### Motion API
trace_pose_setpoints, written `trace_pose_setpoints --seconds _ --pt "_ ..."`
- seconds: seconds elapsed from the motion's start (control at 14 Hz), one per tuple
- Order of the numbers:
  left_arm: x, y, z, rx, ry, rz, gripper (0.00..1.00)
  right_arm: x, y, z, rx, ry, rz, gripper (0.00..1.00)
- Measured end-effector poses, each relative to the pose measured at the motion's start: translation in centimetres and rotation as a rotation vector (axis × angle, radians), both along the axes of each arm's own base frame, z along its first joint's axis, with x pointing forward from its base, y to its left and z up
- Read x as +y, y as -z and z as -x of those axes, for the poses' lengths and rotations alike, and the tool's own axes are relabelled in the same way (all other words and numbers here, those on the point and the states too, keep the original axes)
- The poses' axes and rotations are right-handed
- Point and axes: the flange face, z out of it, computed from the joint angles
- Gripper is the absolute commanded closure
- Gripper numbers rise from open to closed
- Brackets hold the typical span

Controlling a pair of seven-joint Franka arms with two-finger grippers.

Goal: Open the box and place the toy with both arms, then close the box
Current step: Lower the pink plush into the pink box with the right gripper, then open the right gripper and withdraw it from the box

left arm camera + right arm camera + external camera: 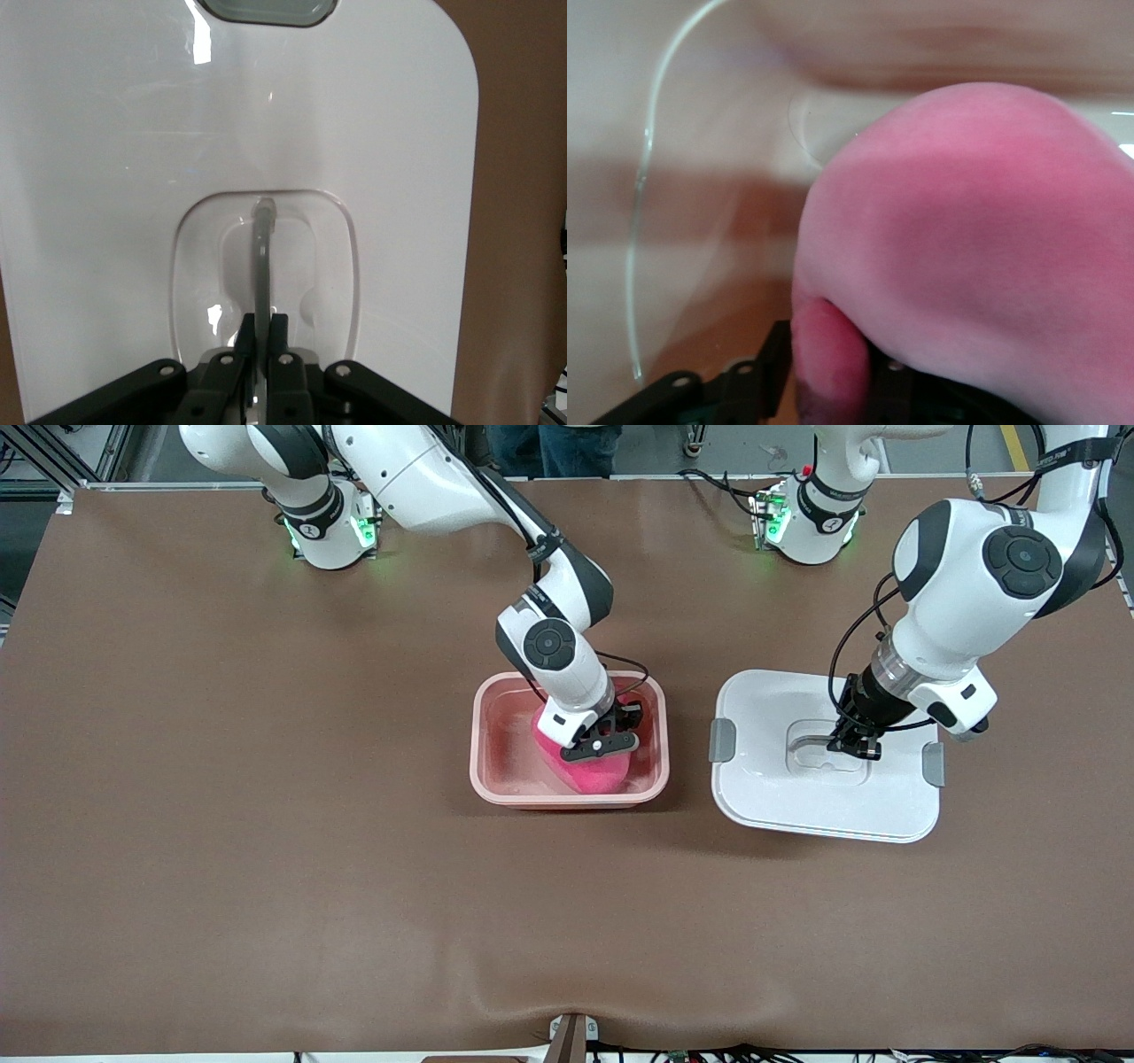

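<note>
Right gripper: down inside the box, fingers around a fold of the toy; you can't tell if they've let go.
Toy: sitting in the box, at the end toward the left arm.
Left gripper: clamped shut on the handle of the lid, which hangs in the air beside the box.
Risk: lift your right arm too soon and plush snagged on a finger drags the toy out.
Risk: the lid may swing on that thin handle.
</note>
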Motion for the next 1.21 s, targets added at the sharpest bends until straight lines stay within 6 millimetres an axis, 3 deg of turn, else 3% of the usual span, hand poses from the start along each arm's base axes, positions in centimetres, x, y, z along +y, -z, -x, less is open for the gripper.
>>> trace_pose_setpoints --seconds 0.36,0.57,0.86,1.21 --pt "-0.2 -0.2 0.0 -0.008 0.003 0.002 1.0 -0.3 0.4 -0.3 -0.002 0.0 0.012 0.0" --pt "-0.1 -0.3 0.0 -0.01 0.003 0.002 1.0 -0.5 -0.7 -1.0 -0.018 0.006 0.005 0.0" --pt "-0.1 -0.3 0.0 -0.01 0.002 0.002 1.0 -1.5 -6.1 -2.9 -0.072 0.027 -0.028 0.0" --pt "0.0 -0.3 0.0 -0.011 0.014 0.0 1.0 -4.6 -13.4 -5.1 -0.093 0.06 -0.051 0.0"
